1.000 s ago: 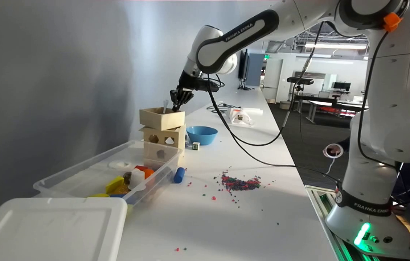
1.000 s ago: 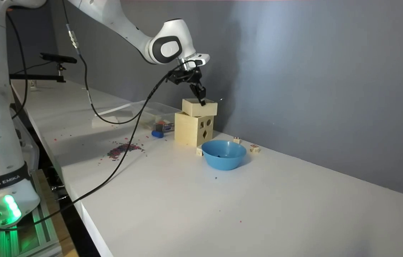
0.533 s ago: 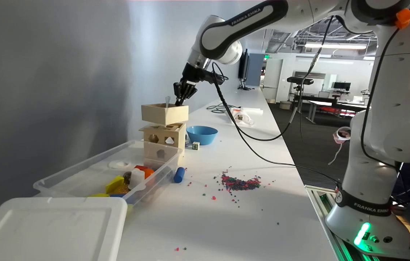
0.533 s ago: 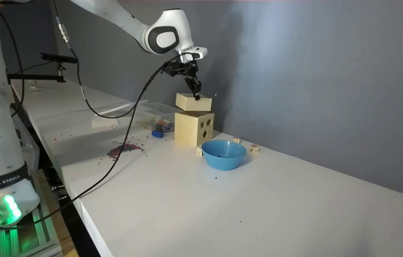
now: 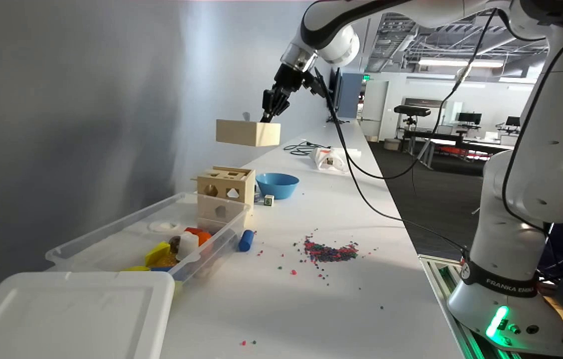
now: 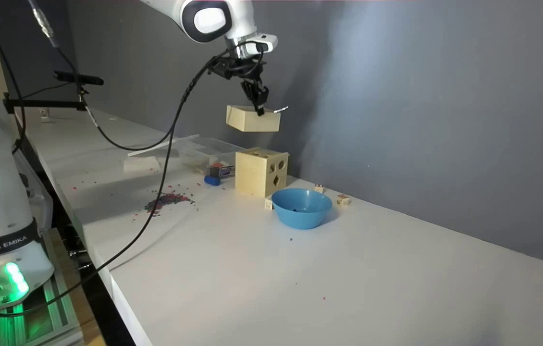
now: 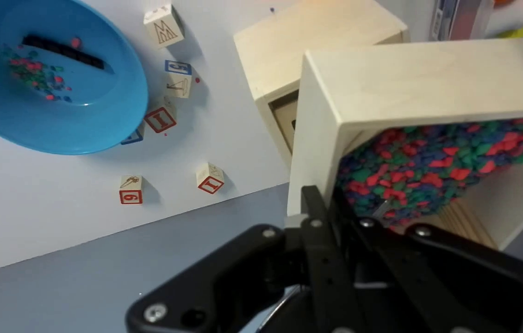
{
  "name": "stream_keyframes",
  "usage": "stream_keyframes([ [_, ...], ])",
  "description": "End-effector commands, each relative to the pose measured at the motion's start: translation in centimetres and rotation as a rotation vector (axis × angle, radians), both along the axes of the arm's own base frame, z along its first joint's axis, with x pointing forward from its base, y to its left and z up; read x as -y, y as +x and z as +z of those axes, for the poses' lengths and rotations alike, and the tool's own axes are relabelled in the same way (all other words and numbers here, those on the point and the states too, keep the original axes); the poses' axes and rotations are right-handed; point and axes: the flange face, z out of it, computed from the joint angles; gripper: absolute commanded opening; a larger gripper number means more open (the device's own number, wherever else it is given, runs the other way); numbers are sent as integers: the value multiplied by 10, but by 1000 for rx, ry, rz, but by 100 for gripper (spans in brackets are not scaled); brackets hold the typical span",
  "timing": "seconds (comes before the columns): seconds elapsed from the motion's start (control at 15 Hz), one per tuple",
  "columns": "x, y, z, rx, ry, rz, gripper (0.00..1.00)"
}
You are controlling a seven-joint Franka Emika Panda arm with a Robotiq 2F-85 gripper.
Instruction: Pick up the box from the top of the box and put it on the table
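Compared with half a second ago, the hand (image 7: 326, 200) is rising and carrying the open wooden box (image 5: 235, 132) along: in an exterior view the box is shifting up and to the right, toward the upper middle of the frame, and a wide gap is now showing between it and the pierced wooden cube (image 5: 224, 189) lower down. The hand is pinching one wall of the box between its fingers, holding it in the air.

The white desk (image 5: 311, 309) is stretching from the bottom of that view toward its upper middle, alongside a grey wall (image 5: 87, 99). A blue bowl (image 5: 277, 186) is sitting just beside the cube, a loose pile of coloured bits (image 5: 329, 253) is lying right of centre, and a clear bin (image 5: 222, 243) and a white lid (image 5: 82, 309) are taking up the lower left. At the upper right, a ceiling light (image 5: 461, 63) is glowing.

In the wrist view the box is filling the right side, its wood looking pale and smooth, with red, green and blue chips (image 7: 428, 162) covering much of its inside. A thin translucent piece (image 6: 281, 109) is poking out over its rim.
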Motion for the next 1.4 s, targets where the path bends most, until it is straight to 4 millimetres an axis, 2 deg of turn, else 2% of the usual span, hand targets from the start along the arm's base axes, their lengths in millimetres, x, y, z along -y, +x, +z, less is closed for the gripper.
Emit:
stream_keyframes([
  [0.0,22,-64,33,47,-30,79,2],
  [0.27,48,-121,22,42,-33,88,2],
  [0.33,62,-131,14,42,-28,80,2],
  [0.6,88,-170,-23,45,-22,15,2],
  [1.0,112,-196,-102,-2,-107,-102,2],
  [1.07,107,-187,-101,-32,-73,-56,7],
  [1.2,110,-194,-121,-48,-87,-74,7],
  [1.33,111,-195,-124,-53,-88,-76,7],
])
